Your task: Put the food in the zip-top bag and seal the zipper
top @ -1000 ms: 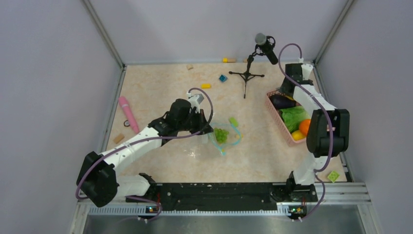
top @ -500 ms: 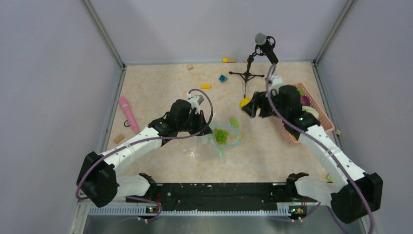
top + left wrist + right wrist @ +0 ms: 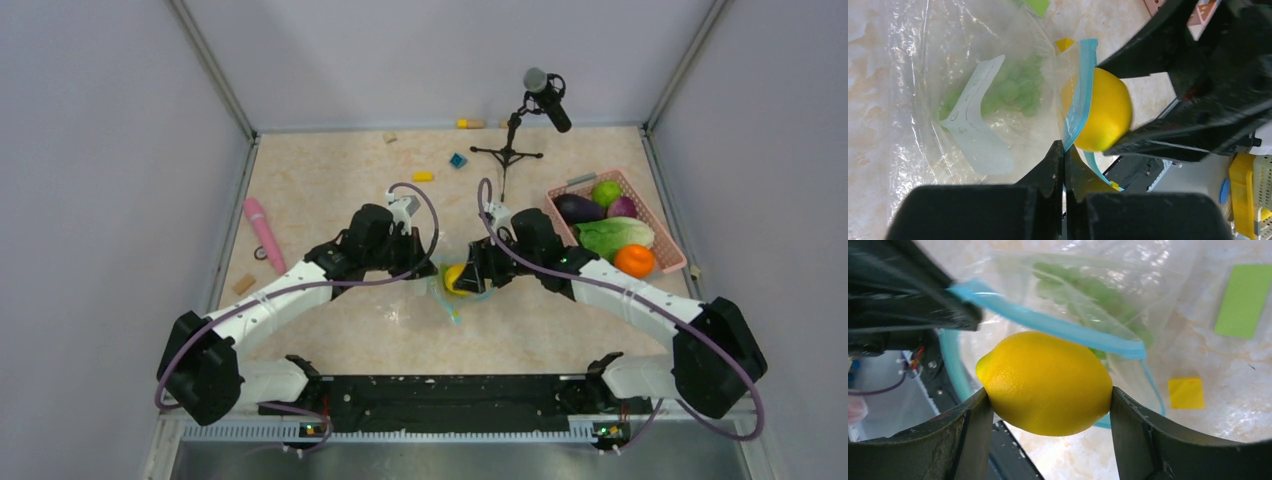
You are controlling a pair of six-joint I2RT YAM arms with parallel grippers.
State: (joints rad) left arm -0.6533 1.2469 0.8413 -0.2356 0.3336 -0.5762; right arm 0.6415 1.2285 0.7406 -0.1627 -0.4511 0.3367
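Observation:
The clear zip-top bag (image 3: 452, 296) lies mid-table with green grapes (image 3: 1015, 92) inside. My left gripper (image 3: 428, 268) is shut on the bag's teal zipper (image 3: 1080, 95) edge and holds the mouth up; its jaws (image 3: 1064, 150) are pressed together on the strip. My right gripper (image 3: 468, 275) is shut on a yellow lemon (image 3: 1045, 382), one finger on each side. The lemon (image 3: 455, 278) hangs right at the bag's mouth, against the zipper (image 3: 1058, 327). In the left wrist view the lemon (image 3: 1100, 112) sits just outside the teal strip.
A pink basket (image 3: 668, 240) at the right holds an eggplant (image 3: 578, 208), a lime (image 3: 606, 192), a magenta piece (image 3: 623, 207), a lettuce (image 3: 612, 236) and an orange (image 3: 634, 260). A microphone stand (image 3: 508, 150) stands at the back. A pink cylinder (image 3: 263, 232) and small blocks (image 3: 423, 177) lie around.
My right arm has swung from the basket across to the bag, carrying the lemon to the bag's mouth. The left arm has kept its hold and not moved.

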